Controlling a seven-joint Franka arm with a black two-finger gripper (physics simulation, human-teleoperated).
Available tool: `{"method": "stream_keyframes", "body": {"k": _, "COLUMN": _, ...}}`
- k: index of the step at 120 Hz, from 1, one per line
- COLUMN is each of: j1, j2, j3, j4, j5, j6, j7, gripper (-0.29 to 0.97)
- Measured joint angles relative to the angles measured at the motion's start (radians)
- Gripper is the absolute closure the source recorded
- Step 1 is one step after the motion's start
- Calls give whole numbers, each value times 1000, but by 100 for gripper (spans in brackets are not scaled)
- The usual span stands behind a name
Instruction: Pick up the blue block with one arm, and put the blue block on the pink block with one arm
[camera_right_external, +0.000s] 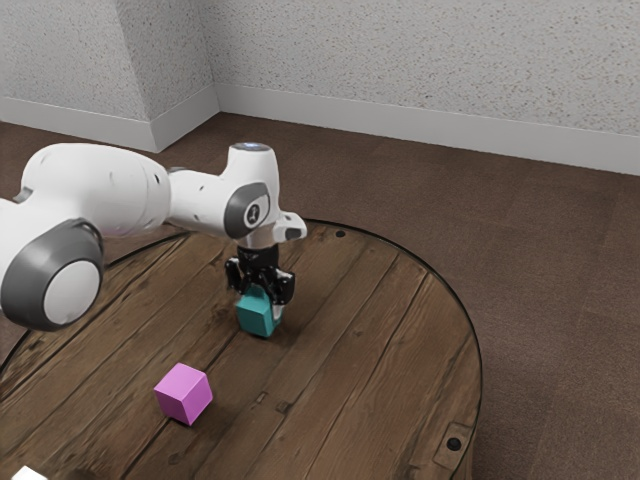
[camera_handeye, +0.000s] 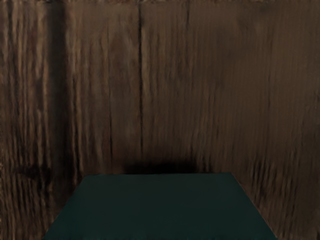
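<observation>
Exterior view, then wrist: gripper (camera_right_external: 261, 292) clamped on the teal-blue block (camera_right_external: 257, 316).
Exterior view: its fingers press the block's two sides over the round wooden table (camera_right_external: 380, 330), well apart from the pink block (camera_right_external: 183, 393), beyond it and toward the exterior view's right. Wrist view: the teal-blue block (camera_handeye: 160, 207) lies just under the hand.

Round wooden table (camera_right_external: 400, 330): dark weathered planks, thin black rim (camera_right_external: 478, 370), and a small dark plate (camera_right_external: 455, 440) set in the top at the table's near edge. The wrist view shows the table's plank grain and one long seam (camera_handeye: 140, 75). The floor (camera_right_external: 560, 260) all round the table is dark brown with a carpet-like texture. Behind the table, the walls (camera_right_external: 420, 50) are pale grey speckled plaster with a white baseboard (camera_right_external: 450, 125) along the bottom. One wall corner (camera_right_external: 150, 90) juts out behind the table, toward the exterior view's left. Light is soft and even, with faint shadows on the table.
</observation>
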Motion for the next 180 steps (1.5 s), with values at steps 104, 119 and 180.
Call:
{"method": "stream_keyframes", "body": {"k": 104, "j1": -248, "j2": -697, "j3": 289, "j4": -630, "j5": 93, "j6": -105, "j7": 64, "gripper": 33}}
{"method": "stream_keyframes", "body": {"k": 119, "j1": -233, "j2": -715, "j3": 300, "j4": -663, "j5": 112, "j6": -132, "j7": 72, "gripper": 33}}
{"method": "stream_keyframes", "body": {"k": 180, "j1": -268, "j2": -653, "j3": 300, "j4": -658, "j5": 109, "j6": -159, "j7": 92, "gripper": 18}}
